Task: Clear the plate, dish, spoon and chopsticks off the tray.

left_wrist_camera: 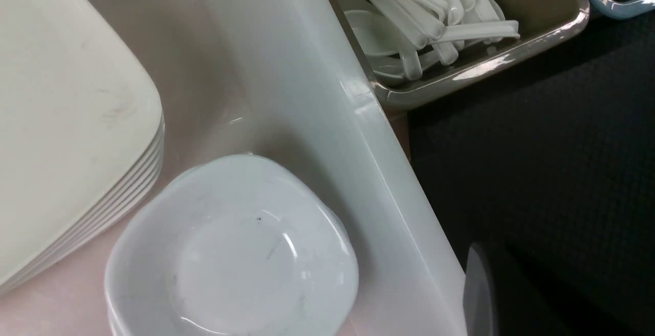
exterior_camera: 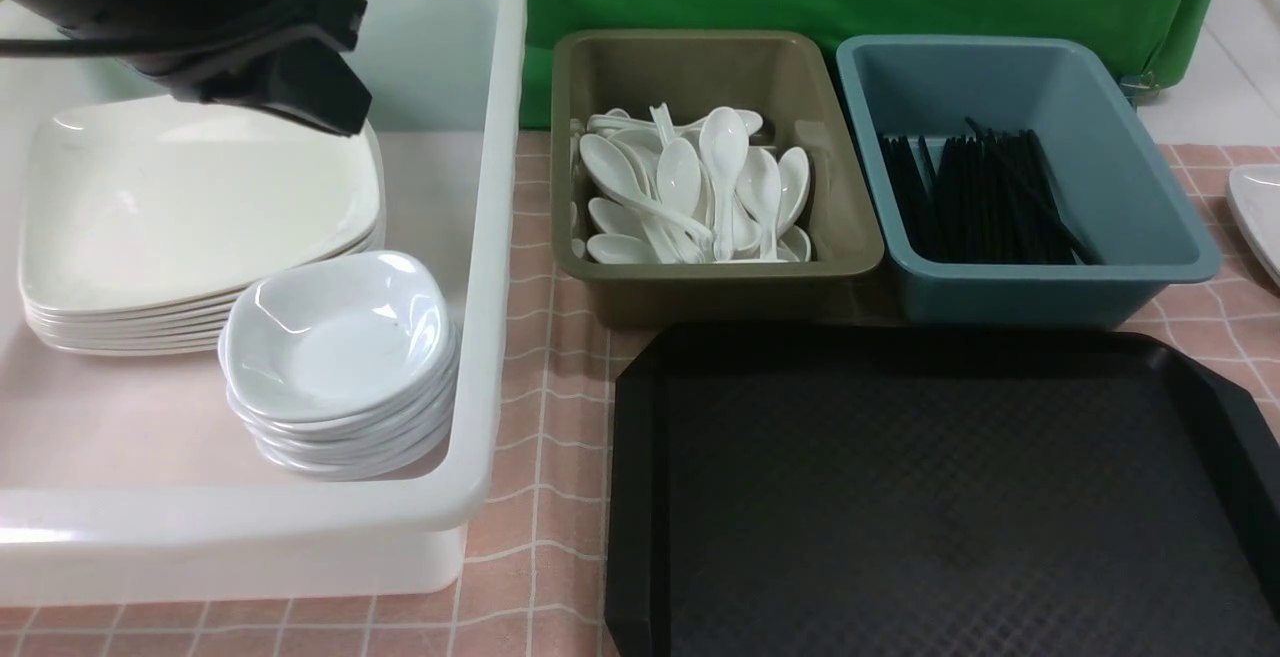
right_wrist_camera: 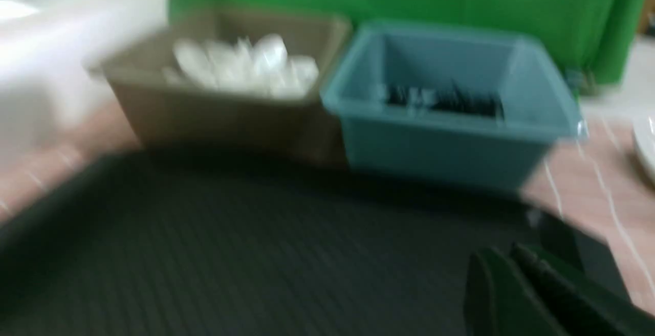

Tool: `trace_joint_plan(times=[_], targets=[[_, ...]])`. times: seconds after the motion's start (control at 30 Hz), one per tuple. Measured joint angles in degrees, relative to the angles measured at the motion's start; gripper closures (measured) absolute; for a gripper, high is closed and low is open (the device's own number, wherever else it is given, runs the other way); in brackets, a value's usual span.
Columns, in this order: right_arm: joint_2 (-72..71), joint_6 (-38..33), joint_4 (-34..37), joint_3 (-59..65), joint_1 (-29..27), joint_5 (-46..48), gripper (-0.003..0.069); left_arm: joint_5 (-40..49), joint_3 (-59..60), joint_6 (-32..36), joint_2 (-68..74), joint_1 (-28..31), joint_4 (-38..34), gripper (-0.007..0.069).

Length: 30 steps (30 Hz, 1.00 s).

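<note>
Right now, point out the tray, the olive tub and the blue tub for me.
tray (exterior_camera: pixel 940 517), front view, on its bare textured floor.
olive tub (exterior_camera: pixel 700 67), front view, on its inner back wall above the spoons.
blue tub (exterior_camera: pixel 1010 299), front view, on its outer front wall.

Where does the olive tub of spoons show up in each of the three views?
Front view: olive tub at upper centre, behind the black tray.
Left wrist view: its corner with the spoons at the top edge.
Right wrist view: blurred, upper left.
Shared landmark: the blue tub right beside it.
</note>
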Motion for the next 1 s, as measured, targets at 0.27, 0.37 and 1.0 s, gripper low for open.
trace_joint_plan(times=[0.27, 0.37, 1.0], targets=[[0.05, 0.0, -0.25, 2.97, -7.28, 1.33, 0.0547, -3.13, 6.49, 0.83, 0.0, 0.0, 0.16, 0.0628], [0.05, 0.11, -0.25, 2.8, -7.92, 2.31, 0.0545, -4.95, 7.9, 0.83, 0.0, 0.0, 0.16, 0.0628], [0.05, 0.18, -0.31, 2.8, -7.94, 2.44, 0.0511, 3.17, 9.09, 0.69, -13.31, 0.0, -4.73, 0.0628]])
